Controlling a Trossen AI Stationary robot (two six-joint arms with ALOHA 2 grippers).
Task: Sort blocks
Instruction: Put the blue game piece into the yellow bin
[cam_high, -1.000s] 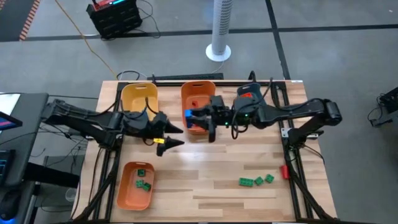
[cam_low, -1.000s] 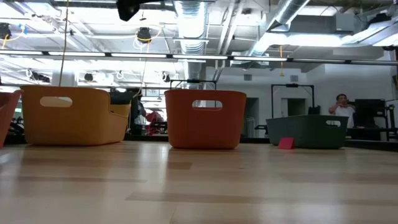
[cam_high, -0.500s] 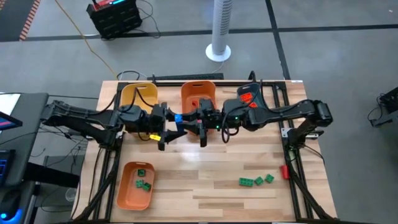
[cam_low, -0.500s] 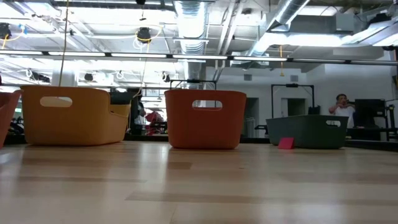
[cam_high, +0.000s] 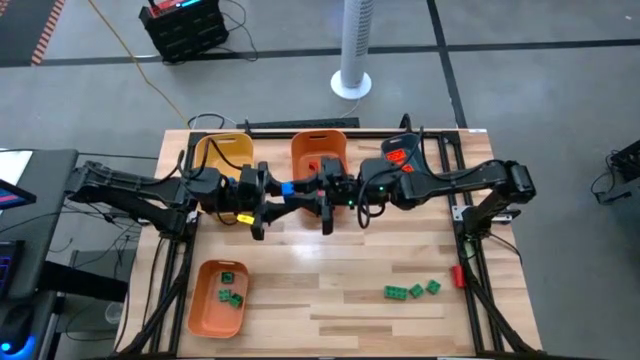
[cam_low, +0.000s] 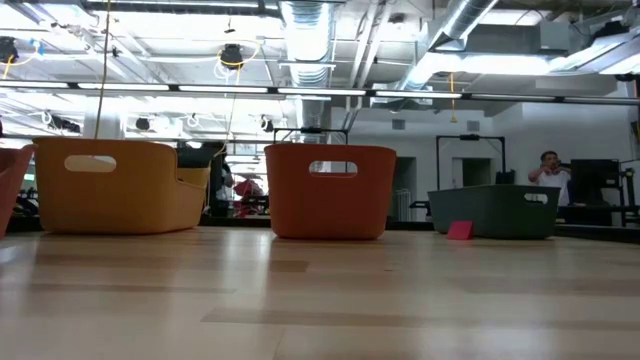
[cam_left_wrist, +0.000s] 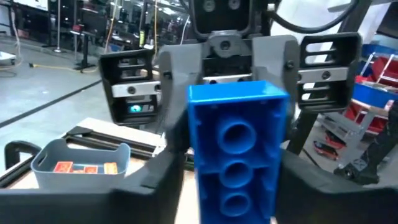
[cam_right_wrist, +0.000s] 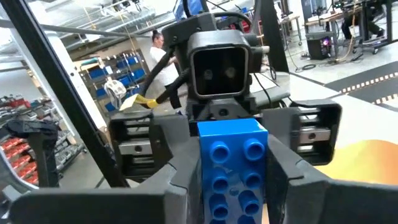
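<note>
Partway: the right gripper (cam_high: 322, 192) grips a blue block (cam_high: 287, 188) while the left gripper (cam_high: 268, 200) closes on it (handover); green blocks (cam_high: 412, 290) remain unsorted on the table (cam_high: 340, 300).

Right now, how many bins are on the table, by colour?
Yellow bin: 1
Orange bins: 2
Teal bin: 1
Total: 4

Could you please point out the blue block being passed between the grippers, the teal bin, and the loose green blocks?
blue block (cam_left_wrist: 236, 134): left wrist view, hollow underside.
teal bin (cam_low: 495, 212): low view, front wall.
green blocks (cam_high: 413, 290): high view, middle block of the row.
</note>
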